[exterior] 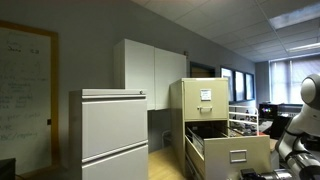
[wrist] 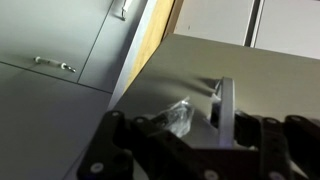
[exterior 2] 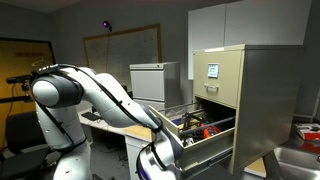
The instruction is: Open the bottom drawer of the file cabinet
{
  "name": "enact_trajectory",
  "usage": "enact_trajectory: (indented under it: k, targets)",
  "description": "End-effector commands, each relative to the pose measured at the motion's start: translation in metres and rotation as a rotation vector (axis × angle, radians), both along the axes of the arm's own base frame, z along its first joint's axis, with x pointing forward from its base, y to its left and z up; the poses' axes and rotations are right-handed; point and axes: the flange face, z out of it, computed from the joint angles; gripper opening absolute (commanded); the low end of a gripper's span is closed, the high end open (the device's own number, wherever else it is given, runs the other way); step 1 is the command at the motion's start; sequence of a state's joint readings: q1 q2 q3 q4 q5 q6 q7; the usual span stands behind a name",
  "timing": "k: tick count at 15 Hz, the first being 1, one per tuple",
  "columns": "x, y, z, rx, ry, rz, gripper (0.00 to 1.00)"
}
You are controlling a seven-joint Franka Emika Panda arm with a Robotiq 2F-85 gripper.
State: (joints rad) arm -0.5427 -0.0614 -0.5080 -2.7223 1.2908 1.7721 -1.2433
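Note:
The tall beige file cabinet (exterior: 205, 100) shows in both exterior views (exterior 2: 225, 85), its top drawer carrying a white label. The bottom drawer (exterior: 238, 152) is pulled far out, and things lie inside it (exterior 2: 205, 133). In the wrist view the drawer's beige front (wrist: 260, 75) fills the right of the frame, with something clear and a metal handle (wrist: 224, 100). My gripper (wrist: 222, 122) sits at the drawer front (exterior 2: 168, 150), its dark fingers close on both sides of the handle.
A pale grey lateral cabinet (exterior: 113, 135) stands beside the file cabinet, also in the wrist view (wrist: 60, 70). White wall cupboards (exterior: 150, 70) are behind. A whiteboard (exterior: 25, 90) hangs on the wall. A desk (exterior 2: 105, 125) lies behind my arm.

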Motion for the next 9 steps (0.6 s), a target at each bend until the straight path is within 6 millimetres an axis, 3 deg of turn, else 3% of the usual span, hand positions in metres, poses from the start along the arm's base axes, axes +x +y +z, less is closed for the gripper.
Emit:
enact_trajectory:
  k: [1, 2, 3, 5, 6, 8, 9]
  targets:
    - [-0.036, 0.057, -0.043, 0.079, 0.008, 0.144, 0.65]
    - [-0.045, 0.063, -0.048, 0.104, 0.003, 0.154, 0.74]
    - [-0.044, 0.046, -0.055, 0.126, -0.008, 0.164, 0.81]
    - [-0.052, 0.048, -0.067, 0.163, -0.008, 0.172, 0.97]
    - [-0.062, 0.073, -0.066, 0.188, -0.017, 0.179, 1.0]
    - [-0.066, 0.073, -0.088, 0.243, -0.011, 0.243, 1.0]
    - [-0.073, 0.092, -0.1, 0.26, 0.007, 0.289, 1.0]
